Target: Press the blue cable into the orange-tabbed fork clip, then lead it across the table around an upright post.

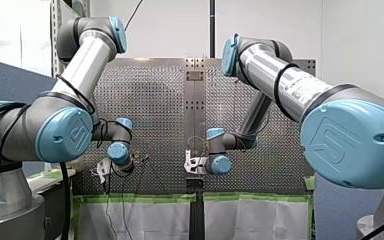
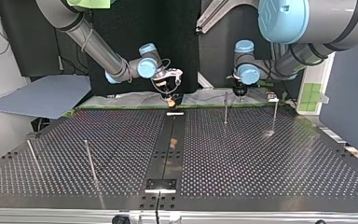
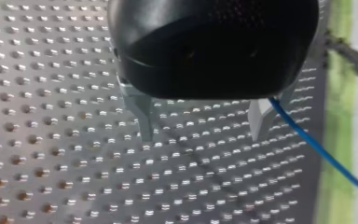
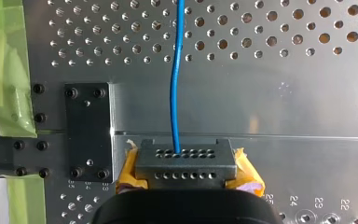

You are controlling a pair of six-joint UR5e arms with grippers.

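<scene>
Big perforated bench (image 2: 261, 158) first: mostly bare holes, green tape (image 3: 336, 116) along its far edge, four thin upright posts standing on it. Both arms bunched at that far edge in the top view, my right arm (image 2: 98, 51) over the centre strip, my left arm (image 2: 303, 51) just toward that view's right.

Low over the strip, right gripper (image 2: 170, 97) closed on the blue cable (image 4: 173, 93). In the right wrist view, cable straight out ahead of the yellow-orange padded tip and away across the bench. Judged as held near its end so as to steer it.

Wide open, left gripper (image 3: 200, 136), nothing between the metal fingers (image 3: 144, 119). Cable just outside one finger, slanting off toward the tape. Probably waiting there open to take up or guide the slack (not gripping yet).

Just beside the left gripper, nearest post (image 2: 225, 108). Further to the top view's right, second post (image 2: 275, 114). Well apart at that view's left, third post (image 2: 90, 161) and fourth post (image 2: 31, 156). Routing target likely among these, cannot tell which.

Small pale piece (image 2: 175, 113) on the strip right under the right gripper (maybe the fork clip, too small to tell, no orange tab made out). Cable not seen seated in any clip, so the pressing step judged not yet done.
</scene>
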